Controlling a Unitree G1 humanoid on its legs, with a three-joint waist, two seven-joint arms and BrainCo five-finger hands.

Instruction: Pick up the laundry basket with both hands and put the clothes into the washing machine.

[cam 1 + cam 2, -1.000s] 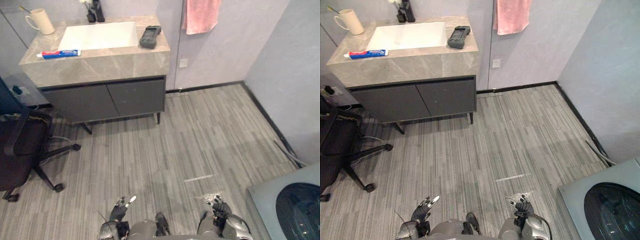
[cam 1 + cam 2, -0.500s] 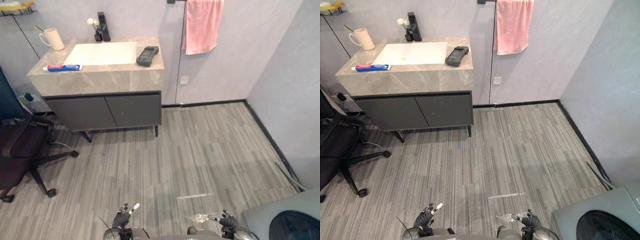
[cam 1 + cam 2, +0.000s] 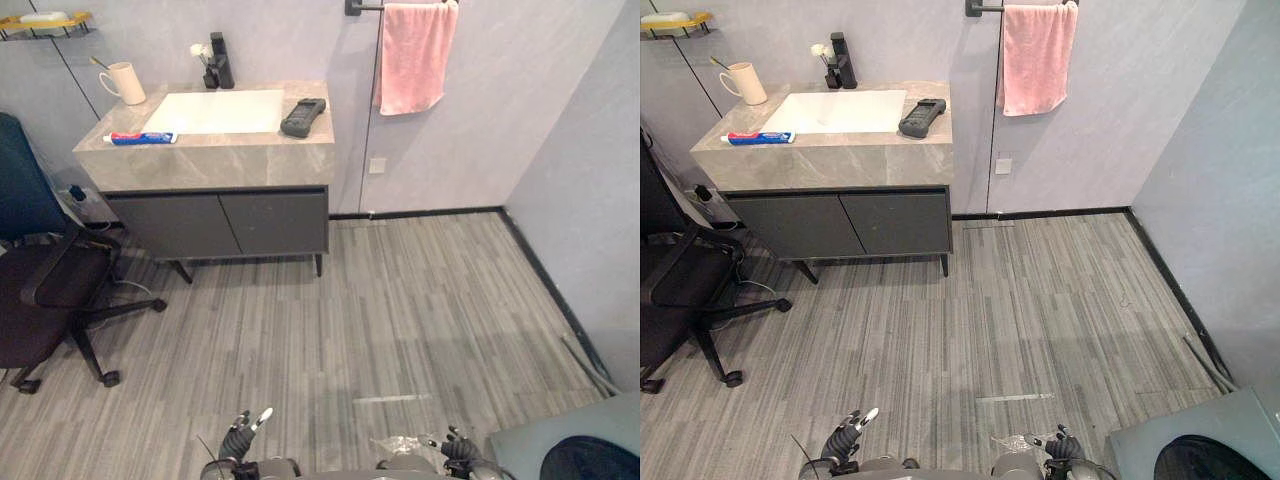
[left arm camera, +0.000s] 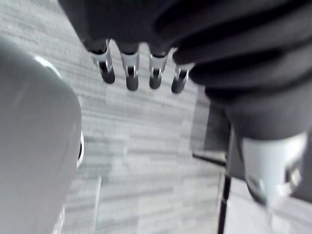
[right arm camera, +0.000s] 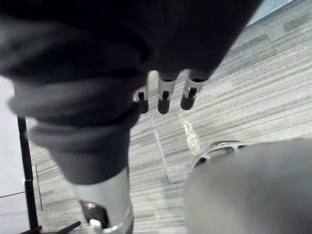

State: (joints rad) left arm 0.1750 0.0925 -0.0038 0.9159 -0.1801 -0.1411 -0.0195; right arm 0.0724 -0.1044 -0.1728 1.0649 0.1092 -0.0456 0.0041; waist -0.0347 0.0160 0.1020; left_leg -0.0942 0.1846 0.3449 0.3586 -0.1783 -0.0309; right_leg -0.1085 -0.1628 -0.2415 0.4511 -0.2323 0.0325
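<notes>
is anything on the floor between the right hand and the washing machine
Nothing visible does. The right hand, open and holding nothing, hangs just beside the washing machine, with only floor between them.

The bench [image 3: 210, 160] is veined grey stone, smooth with a faint sheen (the cupboard doors [image 3: 270, 222] below are matt dark grey). The floor [image 3: 420, 310] is matt streaked planking; the towel [image 3: 412, 55], soft pink cloth.
</notes>
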